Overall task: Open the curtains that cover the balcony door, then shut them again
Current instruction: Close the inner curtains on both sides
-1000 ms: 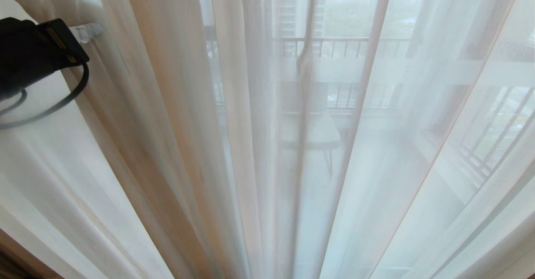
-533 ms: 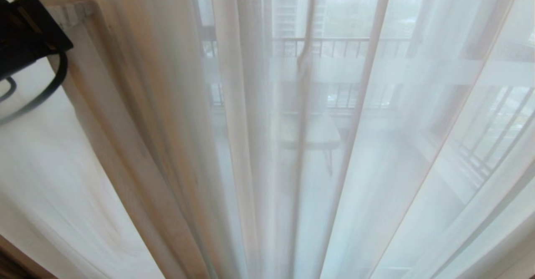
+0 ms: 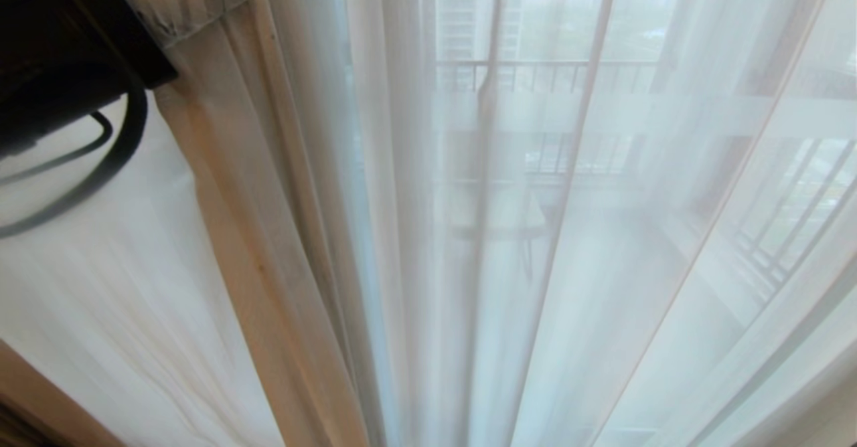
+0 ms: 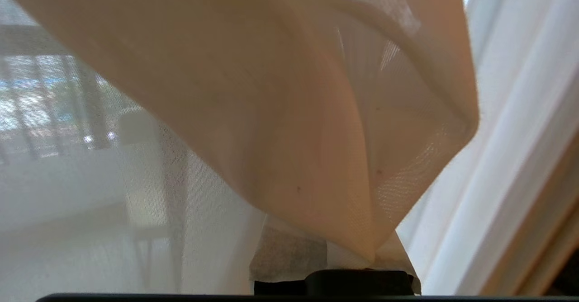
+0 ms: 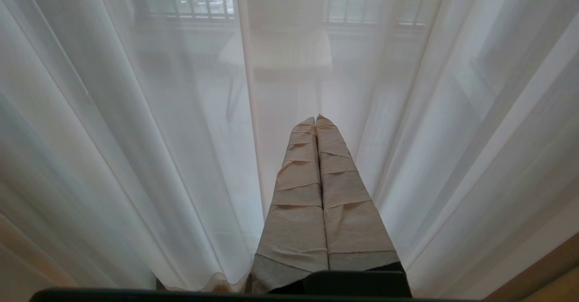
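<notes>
Thin white sheer curtains (image 3: 469, 266) hang in folds across the whole head view. The balcony door (image 3: 669, 116) shows dimly through them, with its frosted white strip and dark frame bars. My left gripper (image 3: 201, 5) is at the upper left, shut on the beige hemmed edge of a sheer panel (image 3: 234, 186). In the left wrist view that beige cloth (image 4: 294, 112) drapes over the gripper (image 4: 348, 261) and hides most of its taped fingers (image 4: 289, 257). My right gripper (image 5: 315, 120) is shut on nothing, its taped fingers pointing at the sheers (image 5: 135, 134).
A small table or chair (image 3: 499, 216) and a railing (image 3: 549, 65) stand on the balcony behind the glass. A brown curtain edge (image 3: 40, 393) runs along the lower left. A black cable (image 3: 100, 166) loops under my left wrist.
My left arm has swung to the right and slightly up, carrying the beige curtain edge with it. More plain white sheer now shows at the left. The right gripper has not moved.
</notes>
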